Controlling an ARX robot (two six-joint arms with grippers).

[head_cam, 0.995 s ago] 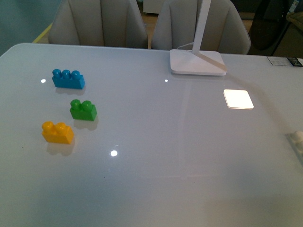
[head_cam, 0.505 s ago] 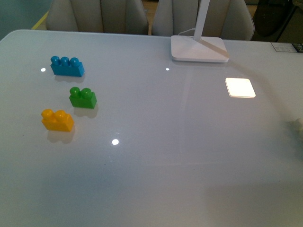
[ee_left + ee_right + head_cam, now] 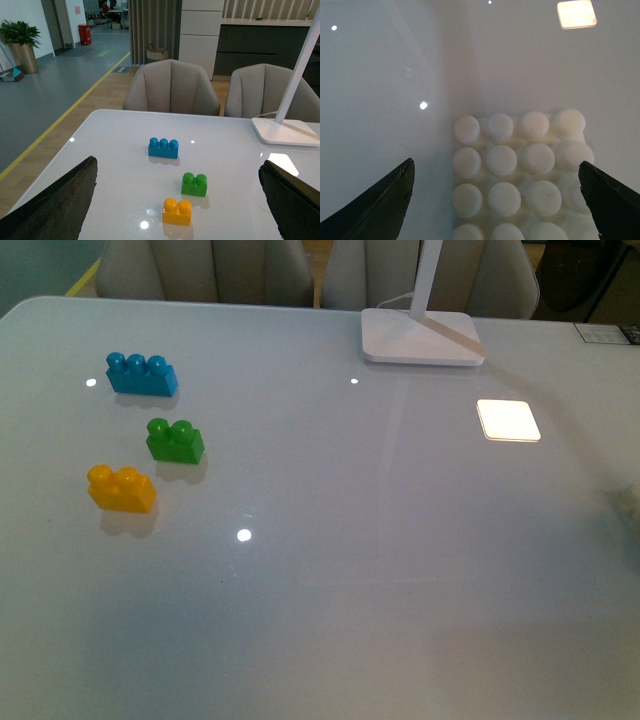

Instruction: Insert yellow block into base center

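Both pairs of jaws are shown spread wide, with nothing held. The left gripper (image 3: pixel 177 165) is pointed toward the yellow block (image 3: pixel 177 212), which is seen on the table (image 3: pixel 350 590) near its left side, untouched. The right gripper (image 3: pixel 496 165) is poised above the base (image 3: pixel 520 175), well apart from the block. The green brick (image 3: pixel 175 440) is placed just beside the block. The green brick could be caught by so wide a grasp. The base, if unheld, could be pushed aside and the block seated off-centre.

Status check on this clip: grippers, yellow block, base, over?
Left gripper open, right gripper open, both empty. Yellow block on table, ungrasped, green block close behind it. Base before right gripper, studs bare.
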